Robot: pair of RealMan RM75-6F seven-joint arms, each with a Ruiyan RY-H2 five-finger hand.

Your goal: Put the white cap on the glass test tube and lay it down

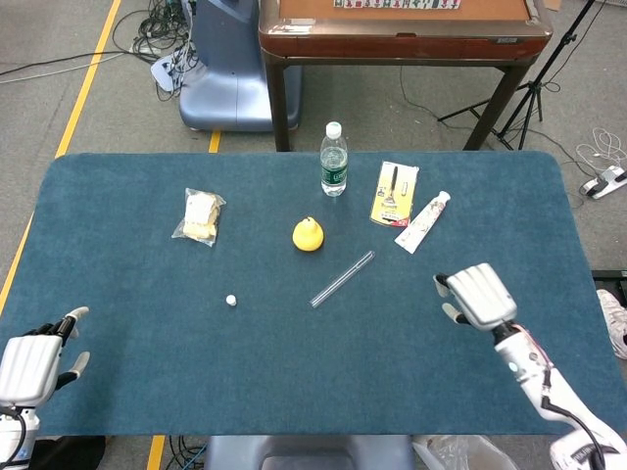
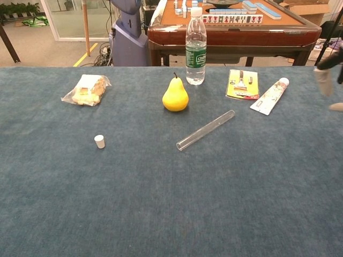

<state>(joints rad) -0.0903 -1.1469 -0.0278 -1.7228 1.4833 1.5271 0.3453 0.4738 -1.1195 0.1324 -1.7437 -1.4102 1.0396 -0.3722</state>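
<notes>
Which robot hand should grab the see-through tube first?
Probably the right hand. It hangs over the blue table, nearer the clear glass test tube. The left hand sits at the table's near corner, farther away, though nearer the small white cap.
</notes>
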